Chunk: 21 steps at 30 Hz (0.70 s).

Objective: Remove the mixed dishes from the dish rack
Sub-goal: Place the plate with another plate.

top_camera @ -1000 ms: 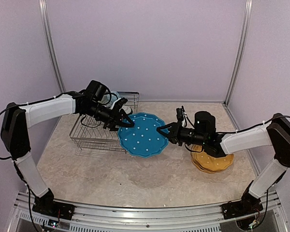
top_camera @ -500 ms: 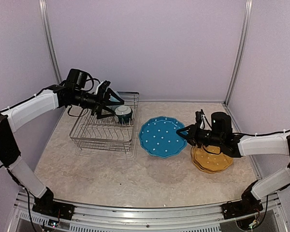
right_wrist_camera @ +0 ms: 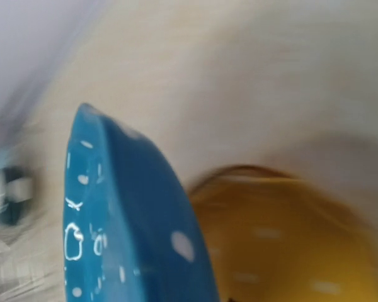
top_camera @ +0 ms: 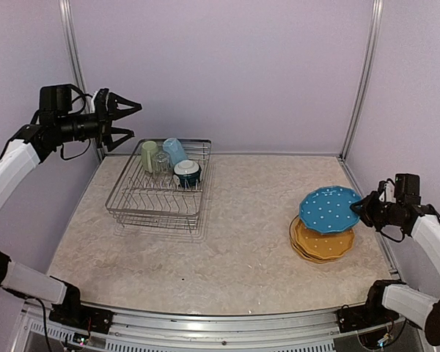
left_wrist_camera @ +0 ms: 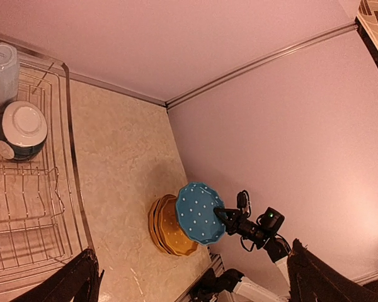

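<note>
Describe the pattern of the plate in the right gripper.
The plate is blue, white-dotted; top view.

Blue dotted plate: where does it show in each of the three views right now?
Top external: blue plate, right side, tilted over the yellow plate stack.
Left wrist: blue plate, lower centre, beside the yellow plate stack.
Right wrist: blue plate, lower left, close up.
Shared landmark: the yellow plate stack.

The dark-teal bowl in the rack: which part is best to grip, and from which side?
Probably the sides near the base of the dark-teal bowl, from above: its white underside turns up, leaving that end free, while the light blue mug stands close behind it.
</note>
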Motion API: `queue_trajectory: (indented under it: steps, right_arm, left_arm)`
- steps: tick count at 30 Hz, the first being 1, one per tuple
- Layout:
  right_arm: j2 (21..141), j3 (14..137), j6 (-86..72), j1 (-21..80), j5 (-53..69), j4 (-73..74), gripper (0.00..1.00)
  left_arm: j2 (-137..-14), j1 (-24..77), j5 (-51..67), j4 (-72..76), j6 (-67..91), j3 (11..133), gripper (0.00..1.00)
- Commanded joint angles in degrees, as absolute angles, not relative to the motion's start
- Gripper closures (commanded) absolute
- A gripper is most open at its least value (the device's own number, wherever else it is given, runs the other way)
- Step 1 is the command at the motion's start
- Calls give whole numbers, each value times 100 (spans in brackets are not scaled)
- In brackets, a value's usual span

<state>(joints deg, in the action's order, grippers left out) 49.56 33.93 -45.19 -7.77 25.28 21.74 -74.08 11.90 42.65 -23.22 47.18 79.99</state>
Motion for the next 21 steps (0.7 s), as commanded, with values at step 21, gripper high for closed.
queue_trajectory:
  steps: [21]
  right_arm:
    - [5199, 3365, -3235, -1861, 3726, 3262, 100]
  left_arm:
    - [-7244, 618, 4760, -1962, 5061, 7770, 1]
